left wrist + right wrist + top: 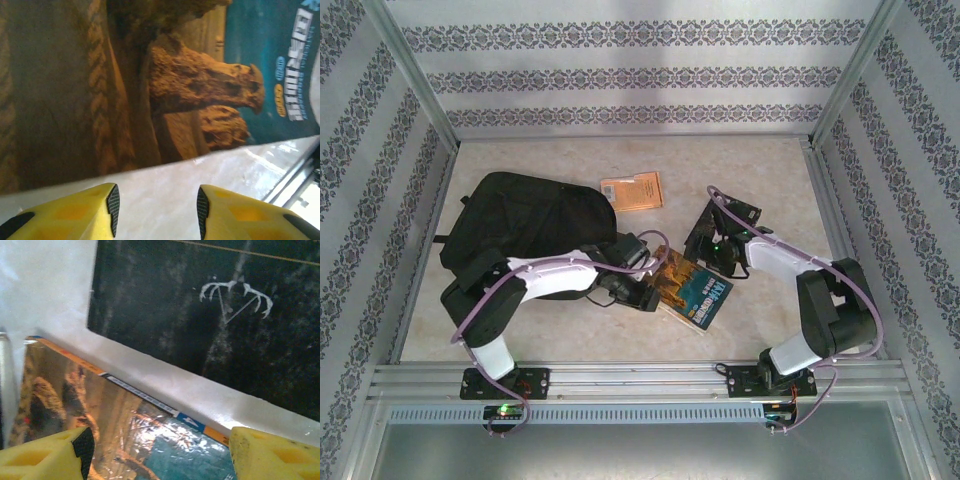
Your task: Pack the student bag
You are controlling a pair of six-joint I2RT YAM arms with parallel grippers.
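Left claw (156, 205) and right claw (161, 447), both released and empty, flank the glossy book (692, 290). A dark book (210, 305) lies just beside it, the student bag (530, 225) to its left.

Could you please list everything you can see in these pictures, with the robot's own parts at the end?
student bag: one, black, lying on the left of the table
small book: one, tan-orange, flat on the table just beyond the bag's right end
picture book: one, orange and teal cover, flat between the two arms
dark book: one, blackish with a white drawing, beyond the picture book with a strip of table between them
table: one, pale marble-look
walls: three, white with grey patterned bands
left gripper: one, yellow jaws apart, above bare table at the picture book's edge
right gripper: one, yellow jaws wide apart, over the picture book
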